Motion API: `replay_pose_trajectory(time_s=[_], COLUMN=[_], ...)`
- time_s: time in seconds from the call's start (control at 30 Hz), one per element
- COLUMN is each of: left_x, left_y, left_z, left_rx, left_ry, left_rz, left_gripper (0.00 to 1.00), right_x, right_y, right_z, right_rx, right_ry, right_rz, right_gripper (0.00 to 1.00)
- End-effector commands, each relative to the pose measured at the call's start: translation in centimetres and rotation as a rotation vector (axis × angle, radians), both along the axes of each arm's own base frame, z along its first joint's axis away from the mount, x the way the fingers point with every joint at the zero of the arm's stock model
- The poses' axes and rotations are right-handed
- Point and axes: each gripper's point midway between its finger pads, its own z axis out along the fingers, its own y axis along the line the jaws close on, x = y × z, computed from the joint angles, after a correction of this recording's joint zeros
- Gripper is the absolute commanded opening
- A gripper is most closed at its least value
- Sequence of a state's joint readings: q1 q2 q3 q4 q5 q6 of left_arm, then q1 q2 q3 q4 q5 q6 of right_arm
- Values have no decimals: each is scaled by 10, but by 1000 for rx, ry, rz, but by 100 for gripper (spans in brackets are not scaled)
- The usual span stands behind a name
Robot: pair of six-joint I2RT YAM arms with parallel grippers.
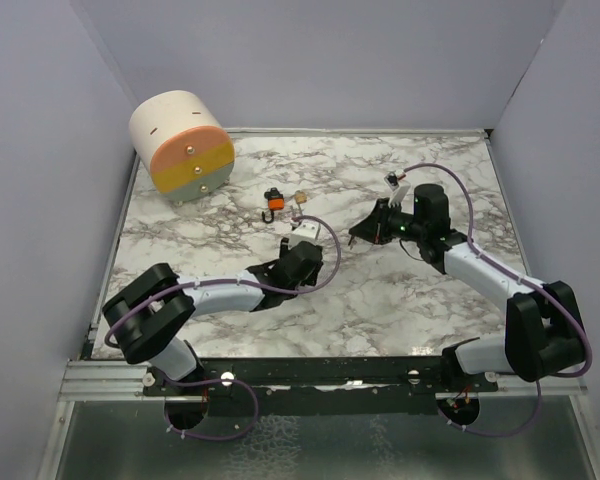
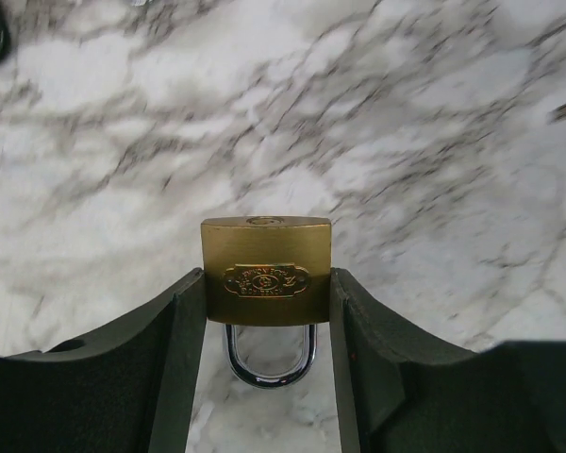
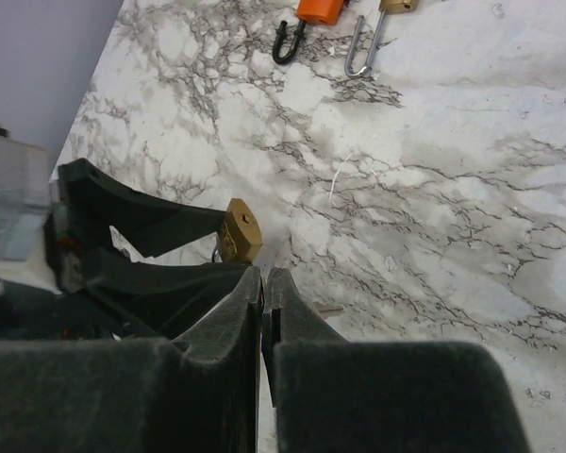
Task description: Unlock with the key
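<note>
Though near brass padlock (image 2: 266, 269), orange padlock (image 1: 273, 199).

A white tabletop (image 1: 380, 300) veined in grey marble lies under the left gripper (image 2: 269, 283) and the right gripper (image 3: 264, 278), and plain pale lilac-grey walls (image 1: 360, 60) close it in far beyond them and out to either side. Behind them an aluminium rail (image 1: 110, 378) edges the table; the light is soft and even.

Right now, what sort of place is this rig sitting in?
Probably a lab test cell, not a home. Plain walls box in a marble-pattern tabletop, an aluminium rail runs along the near edge by the arm bases, and the items look like props: an orange padlock and a drawer drum.
</note>
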State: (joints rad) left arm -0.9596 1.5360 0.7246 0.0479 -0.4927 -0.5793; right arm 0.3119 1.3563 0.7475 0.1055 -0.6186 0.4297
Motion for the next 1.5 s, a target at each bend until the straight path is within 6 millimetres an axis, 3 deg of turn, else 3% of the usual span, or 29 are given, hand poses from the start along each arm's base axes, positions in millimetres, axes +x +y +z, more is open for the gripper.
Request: replay_pose_trajectory(time_s=[0.0,0.27,0.63,0.93,1.47], left_x=[38,40,28,21,10], left_y=[-59,-83,-79,-79,-84], left_z=[73,93,113,132,137], left_rx=[-133,-134,-191,-330,-387], left_ry=[-358,-541,-738,-799,-801], left_rz=[-233,-413,-488,-501,-586], left_gripper=[0,0,0,0,0], right_x=[10,23,36,21,2], right_y=[-8,-13,-17,-2,13], right_z=[0,12,50,56,69], right_rx=[8,38,89,124,136], right_ry=[-31,-74,-200,-258,-319], right_rz=[-92,-185,-376,-375,-332], right_gripper=[1,1,1,1,1])
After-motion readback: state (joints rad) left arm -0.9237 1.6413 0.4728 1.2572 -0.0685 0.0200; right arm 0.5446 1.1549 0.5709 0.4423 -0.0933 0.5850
